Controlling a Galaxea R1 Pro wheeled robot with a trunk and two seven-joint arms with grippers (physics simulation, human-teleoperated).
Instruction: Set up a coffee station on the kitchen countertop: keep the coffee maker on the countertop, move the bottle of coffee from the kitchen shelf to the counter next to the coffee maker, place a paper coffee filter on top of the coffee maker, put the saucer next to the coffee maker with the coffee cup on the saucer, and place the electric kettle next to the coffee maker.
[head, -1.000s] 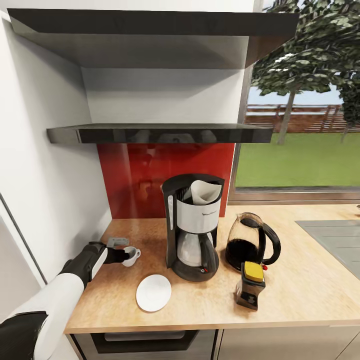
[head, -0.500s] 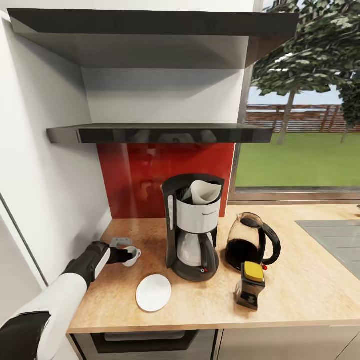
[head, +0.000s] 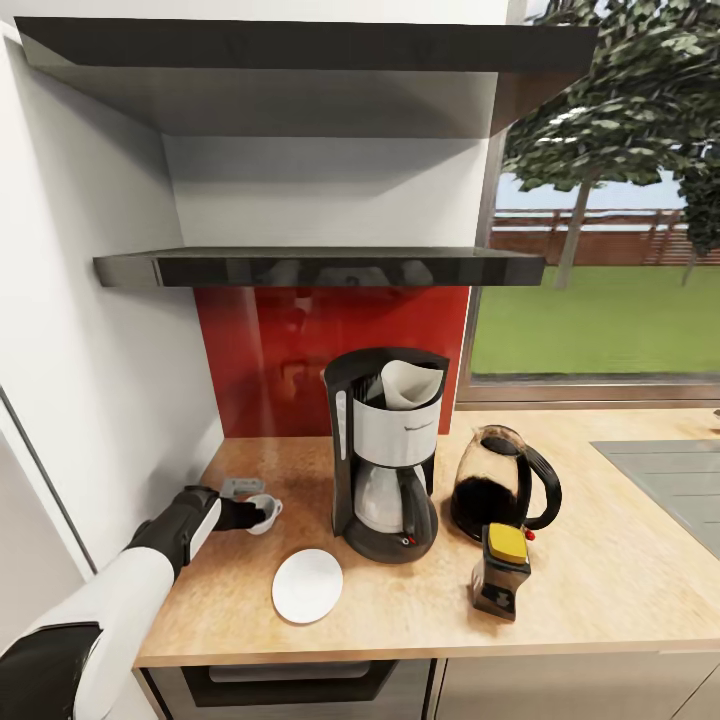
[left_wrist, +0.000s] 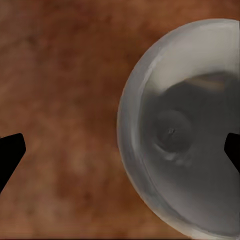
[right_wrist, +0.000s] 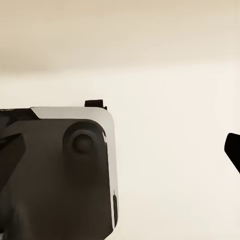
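Head view: my left gripper (head: 252, 514) has crept in on the coffee cup (head: 264, 511), far-left of the saucer (head: 307, 585). Fingers spread, one tip over its bowl; the grasp comes next, I judge.

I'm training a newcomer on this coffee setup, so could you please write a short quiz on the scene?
1. True or false: the filter sits on top of the coffee maker.
2. Which thing is the left tool at? A) the saucer B) the cup C) the kettle
3. Fill in: the bottle stands on the counter, in front of the ____.

Key:
1. True.
2. B; the left wrist view shows the cup between the spread fingertips, off centre.
3. Kettle.
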